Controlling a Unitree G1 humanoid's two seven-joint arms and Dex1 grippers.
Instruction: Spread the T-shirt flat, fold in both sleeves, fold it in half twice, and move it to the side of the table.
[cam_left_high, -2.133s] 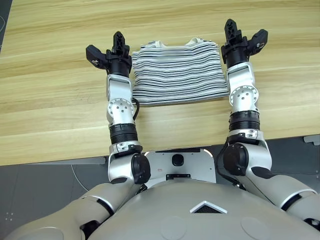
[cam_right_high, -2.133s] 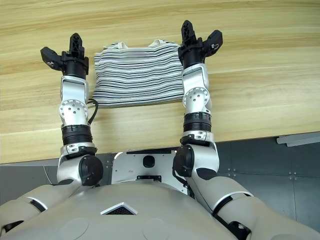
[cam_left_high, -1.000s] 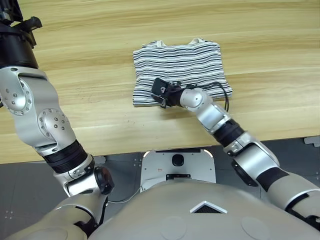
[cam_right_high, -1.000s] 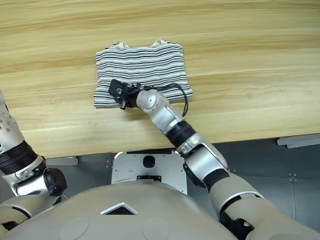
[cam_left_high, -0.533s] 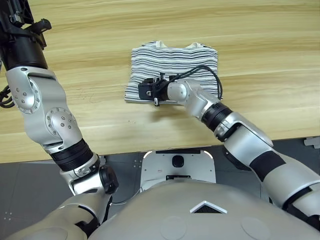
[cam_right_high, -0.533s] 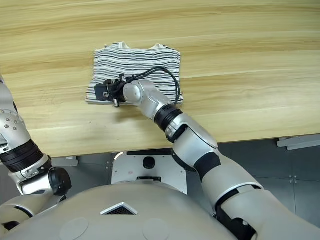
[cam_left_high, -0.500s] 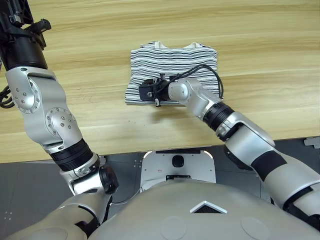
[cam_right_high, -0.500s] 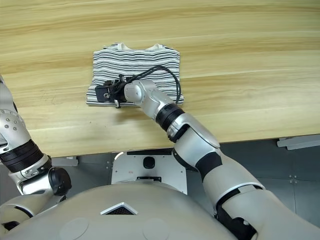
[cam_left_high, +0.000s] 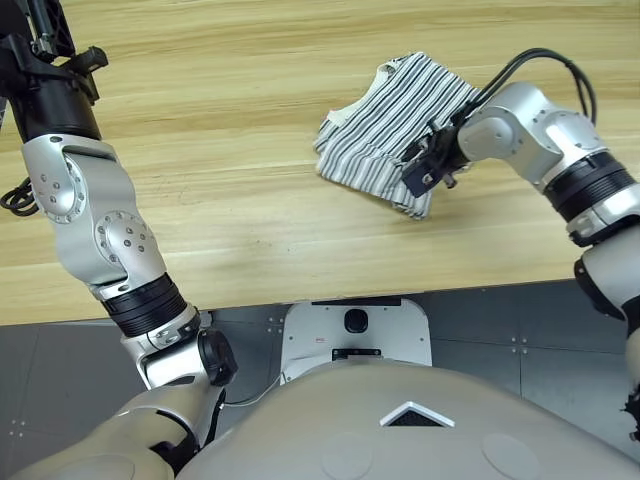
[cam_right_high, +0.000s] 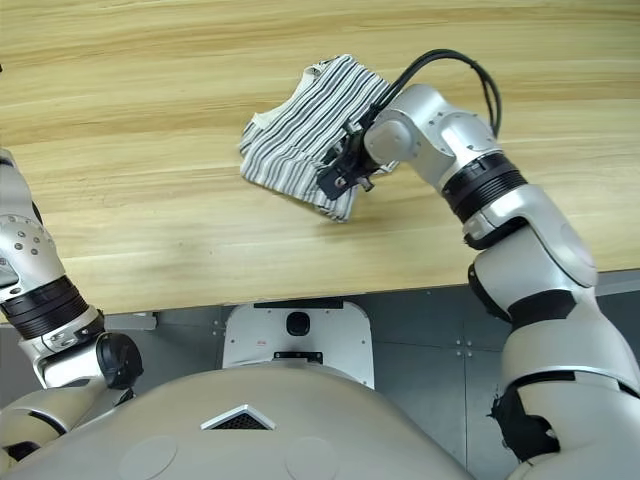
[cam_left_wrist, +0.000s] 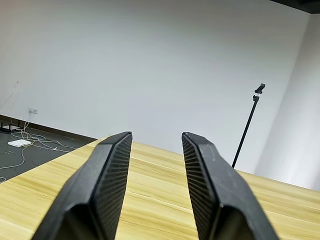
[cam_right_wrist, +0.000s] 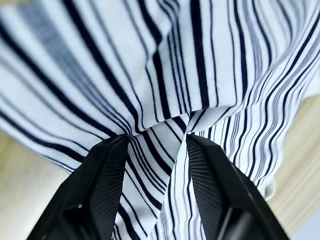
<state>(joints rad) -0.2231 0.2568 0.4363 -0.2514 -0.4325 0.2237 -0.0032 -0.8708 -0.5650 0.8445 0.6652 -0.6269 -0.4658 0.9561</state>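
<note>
The last step was in hand, I judged: my right hand (cam_left_high: 424, 172) clamped an edge of the folded T-shirt (cam_left_high: 385, 120), askew on the bench's (cam_left_high: 250, 200) right half. My left hand (cam_left_wrist: 156, 137) was raised, fingers apart. Next: slide it sideward and release.

Light wooden table (cam_left_high: 250, 120) (plank-grained) carries 1 folded striped T-shirt (cam_left_high: 375, 125), lying askew.

No readable text, labels, numbers or signs anywhere.
</note>
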